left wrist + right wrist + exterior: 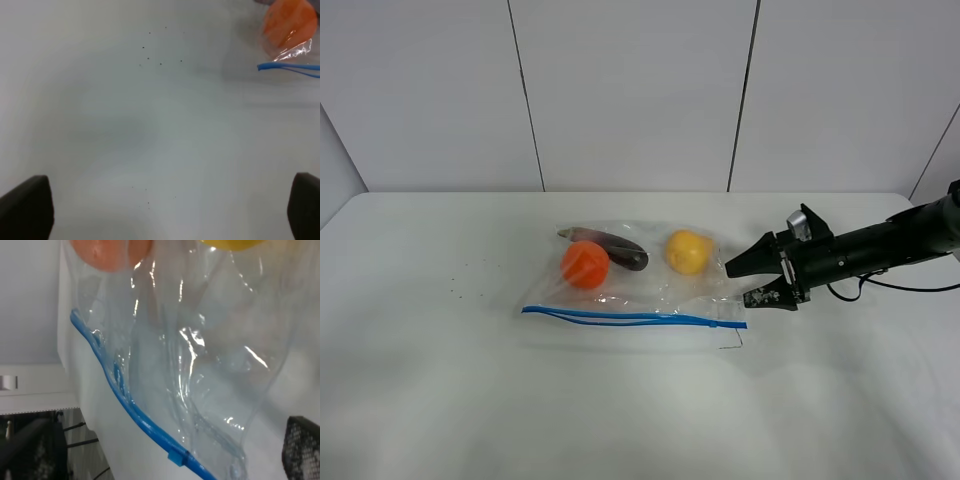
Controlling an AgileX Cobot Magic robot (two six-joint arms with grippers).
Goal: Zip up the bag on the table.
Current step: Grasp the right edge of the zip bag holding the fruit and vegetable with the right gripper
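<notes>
The clear bag lies on the white table, with an orange fruit, a dark purple eggplant and a yellow fruit inside. Its blue zipper strip runs along the near edge, and its two lines stand apart toward the left end. My right gripper is open and empty, just right of the bag's right edge. The right wrist view shows the strip, a small blue slider and both fingertips. My left gripper is open and empty over bare table, with the strip's left end ahead of it.
Several tiny dark specks lie on the table left of the bag. A white panelled wall stands behind the table. A black cable trails from the right arm. The left arm is out of the exterior view.
</notes>
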